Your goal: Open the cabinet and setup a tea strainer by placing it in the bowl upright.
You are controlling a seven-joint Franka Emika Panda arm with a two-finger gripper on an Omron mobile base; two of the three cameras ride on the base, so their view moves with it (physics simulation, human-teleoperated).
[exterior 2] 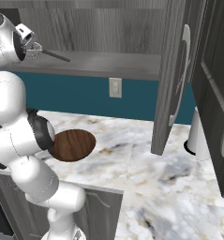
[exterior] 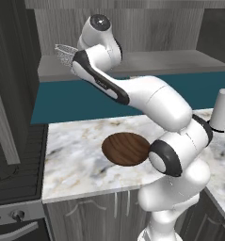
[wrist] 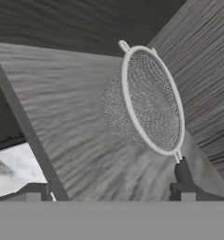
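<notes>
The gripper (wrist: 110, 194) stands with its fingers wide apart and nothing between them, reached up into the open cabinet (exterior 2: 132, 28). In the hand view its two dark tips rise at the bottom, one at the left near the shelf's front edge and one at the right, just below the dark handle of the tea strainer (wrist: 148, 101). The strainer lies on the cabinet's grey wood-grain shelf, its round wire-mesh basket ringed by a pale rim and tilted on its side, handle pointing back toward the right finger. Whether that finger touches the handle cannot be told.

In the left base view the strainer (exterior: 64, 52) shows as a small mesh cup at the left end of the shelf, just beside the arm's wrist. The arm rises from the base, folds at a dark elbow joint over the counter's front edge, then stretches up and to the left, the wrist bent so the hand points into the cabinet.

The bowl (exterior: 126, 148), dark brown wood, sits on the marble counter (exterior: 71, 155) about midway between its front and back edges, below the forearm. A cabinet door (exterior 2: 172, 79) with a long silver handle stands swung open over the counter's right part.
</notes>
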